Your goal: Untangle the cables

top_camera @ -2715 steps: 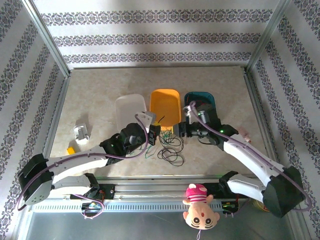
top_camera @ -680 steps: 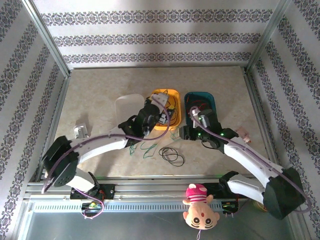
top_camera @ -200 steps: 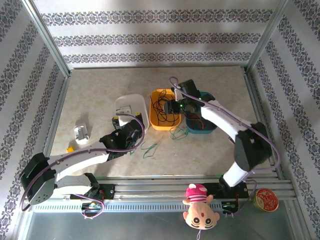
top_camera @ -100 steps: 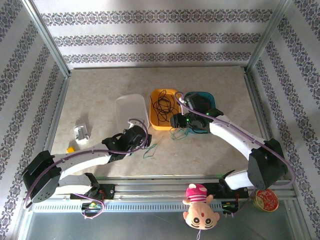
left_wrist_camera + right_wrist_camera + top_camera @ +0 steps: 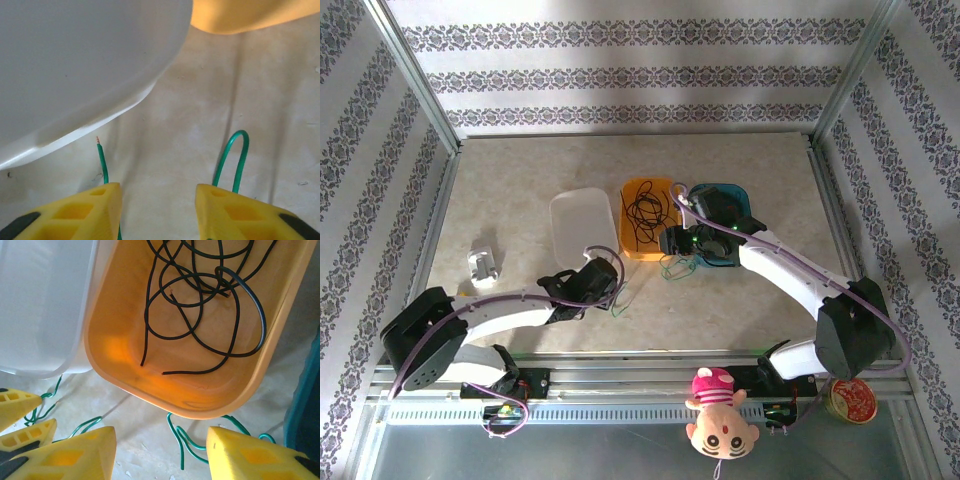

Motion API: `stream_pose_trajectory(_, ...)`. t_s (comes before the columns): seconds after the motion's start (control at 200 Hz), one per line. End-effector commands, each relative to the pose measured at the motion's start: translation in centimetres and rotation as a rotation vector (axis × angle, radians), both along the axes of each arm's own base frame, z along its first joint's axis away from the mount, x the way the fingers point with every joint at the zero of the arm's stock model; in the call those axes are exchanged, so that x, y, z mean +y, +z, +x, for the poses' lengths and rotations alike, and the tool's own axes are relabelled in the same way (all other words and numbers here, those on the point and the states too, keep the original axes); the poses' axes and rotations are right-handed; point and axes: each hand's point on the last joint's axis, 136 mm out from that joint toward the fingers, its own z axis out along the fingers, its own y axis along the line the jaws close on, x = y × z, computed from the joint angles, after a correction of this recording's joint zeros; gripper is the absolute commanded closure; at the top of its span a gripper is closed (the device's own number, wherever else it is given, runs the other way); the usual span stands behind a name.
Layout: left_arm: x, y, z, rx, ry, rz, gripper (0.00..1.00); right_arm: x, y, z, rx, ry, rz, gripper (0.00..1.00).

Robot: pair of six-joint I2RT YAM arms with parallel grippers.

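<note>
The left gripper (image 5: 157,192), lower centre, stands apart astride a thin green wire (image 5: 241,133). The right gripper (image 5: 160,440) is apart below coiled black wires (image 5: 202,290) in an orange plastic tray (image 5: 115,350).

White bin (image 5: 75,65) upper left, orange bin (image 5: 240,15) just right of it. Beige table (image 5: 195,110) below the white bin's rim. Left gripper (image 5: 157,192) under that rim, jaws apart. Green cable (image 5: 243,150): bare end beside one yellow finger (image 5: 95,205), loop beside the other.
</note>
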Motion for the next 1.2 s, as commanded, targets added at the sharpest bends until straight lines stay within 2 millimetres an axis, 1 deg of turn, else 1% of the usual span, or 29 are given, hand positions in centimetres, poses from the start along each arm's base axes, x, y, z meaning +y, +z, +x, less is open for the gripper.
stream_pose_trajectory(0.0, -0.7, 1.0, 0.7, -0.007, -0.004, -0.025, 0.74, -0.7, 0.3, 0.2, -0.017, -0.028, 0.004, 0.49)
stream_pose_trajectory(0.035, -0.8, 1.3, 0.8, -0.015, -0.003, -0.032, 0.83, -0.7, 0.2, 0.0, -0.016, -0.027, 0.003, 0.49)
stream_pose_trajectory(0.065, -1.0, 1.7, 1.0, -0.022, -0.005, -0.039, 0.88, -0.7, 0.3, 0.0, -0.017, -0.029, 0.003, 0.49)
stream_pose_trajectory(0.125, -1.3, 3.1, 1.4, -0.053, -0.005, -0.057, 1.0, -0.8, 0.3, 0.0, -0.02, -0.032, 0.004, 0.49)
stream_pose_trajectory(0.195, -1.6, 5.4, 2.2, -0.111, 0.003, -0.094, 1.0, -0.9, 0.5, 0.0, -0.026, -0.034, 0.005, 0.49)
stream_pose_trajectory(0.245, -1.7, 7.6, 2.7, -0.172, 0.013, -0.13, 1.0, -0.9, 0.6, 0.1, -0.03, -0.034, 0.005, 0.49)
stream_pose_trajectory(0.35, -1.2, 12.0, 3.9, -0.29, 0.053, -0.219, 1.0, -0.9, 0.5, 0.1, -0.029, -0.035, 0.003, 0.49)
stream_pose_trajectory(0.395, -0.7, 13.6, 4.5, -0.329, 0.074, -0.256, 1.0, -0.9, 0.3, 0.1, -0.026, -0.035, 0.004, 0.49)
stream_pose_trajectory(0.465, 1.0, 15.7, 5.8, -0.382, 0.15, -0.299, 1.0, -0.7, 0.2, 0.1, -0.018, -0.03, 0.007, 0.49)
stream_pose_trajectory(0.53, 3.2, 16.5, 7.1, -0.413, 0.239, -0.315, 1.0, -0.5, 0.1, 0.0, -0.013, -0.023, 0.012, 0.49)
stream_pose_trajectory(0.58, 4.9, 16.4, 8.2, -0.421, 0.305, -0.314, 1.0, -0.3, 0.1, -0.1, -0.012, -0.013, 0.014, 0.49)
stream_pose_trajectory(0.67, 7.4, 15.6, 10.0, -0.416, 0.404, -0.283, 1.0, 0.3, 0.4, -0.4, -0.014, 0.022, 0.019, 0.49)
stream_pose_trajectory(0.695, 8.0, 15.4, 10.5, -0.42, 0.429, -0.268, 0.95, 0.5, 0.5, -0.5, -0.014, 0.034, 0.021, 0.49)
stream_pose_trajectory(0.72, 8.4, 15.2, 10.9, -0.423, 0.448, -0.251, 0.86, 0.7, 0.5, -0.7, -0.01, 0.046, 0.02, 0.49)
stream_pose_trajectory(0.76, 8.9, 15.1, 11.6, -0.437, 0.465, -0.227, 0.66, 0.9, 0.4, -1.1, -0.002, 0.062, 0.017, 0.49)
stream_pose_trajectory(0.77, 9.1, 15.0, 11.7, -0.439, 0.469, -0.221, 0.59, 1.0, 0.3, -1.2, 0.003, 0.065, 0.014, 0.49)
stream_pose_trajectory(0.799, 9.0, 15.0, 12.2, -0.445, 0.463, -0.21, 0.45, 1.0, 0.0, -1.4, 0.013, 0.071, 0.005, 0.49)
stream_pose_trajectory(0.839, 8.3, 15.1, 12.7, -0.45, 0.42, -0.198, 0.33, 0.9, -0.4, -1.8, 0.026, 0.072, -0.011, 0.49)
stream_pose_trajectory(0.869, 8.0, 15.4, 12.9, -0.451, 0.403, -0.197, 0.28, 0.7, -0.7, -2.1, 0.035, 0.068, -0.022, 0.49)
stream_pose_trajectory(0.904, 7.5, 15.3, 13.1, -0.44, 0.39, -0.207, 0.25, 0.5, -1.2, -2.4, 0.05, 0.062, -0.034, 0.49)
stream_pose_trajectory(1.024, 5.7, 15.3, 12.8, -0.427, 0.341, -0.29, 0.22, 0.2, -3.1, -3.8, 0.105, 0.064, -0.047, 0.49)
stream_pose_trajectory(1.114, 4.7, 14.4, 12.0, -0.402, 0.327, -0.316, 0.21, 0.3, -4.9, -5.0, 0.149, 0.09, -0.081, 0.49)
stream_pose_trajectory(1.194, 4.1, 13.5, 11.1, -0.384, 0.326, -0.324, 0.21, 0.5, -6.0, -5.3, 0.169, 0.106, -0.104, 0.49)
